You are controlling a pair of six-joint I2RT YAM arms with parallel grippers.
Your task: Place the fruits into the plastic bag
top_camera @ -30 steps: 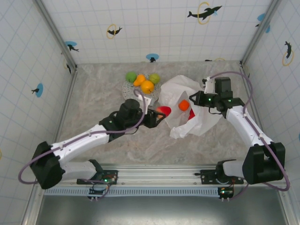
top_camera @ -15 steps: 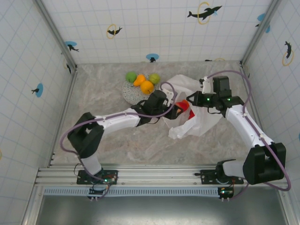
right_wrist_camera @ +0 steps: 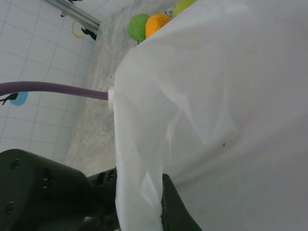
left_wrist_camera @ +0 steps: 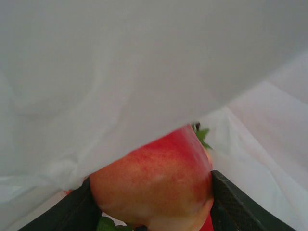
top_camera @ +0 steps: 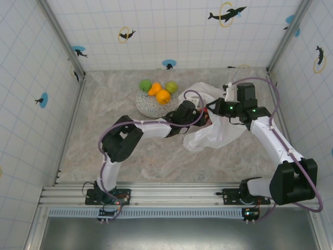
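Left gripper (left_wrist_camera: pixel 153 207) clamps a red-peach toy fruit (left_wrist_camera: pixel 154 173) inside the white plastic bag (top_camera: pixel 221 134), its rim pinched by the right gripper (top_camera: pixel 212 110); four green and orange fruits (top_camera: pixel 163 96) wait upper-centre, unbagged.

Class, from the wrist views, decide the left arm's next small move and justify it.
Probably open the left jaws to release the red fruit: it sits gripped between them, already within the folds of the plastic bag, whose edge the right jaws pinch.

Robot lab cell — dolphin-sticker tiled walls (top_camera: pixel 156 31), aluminium frame rail (top_camera: pixel 177 196)
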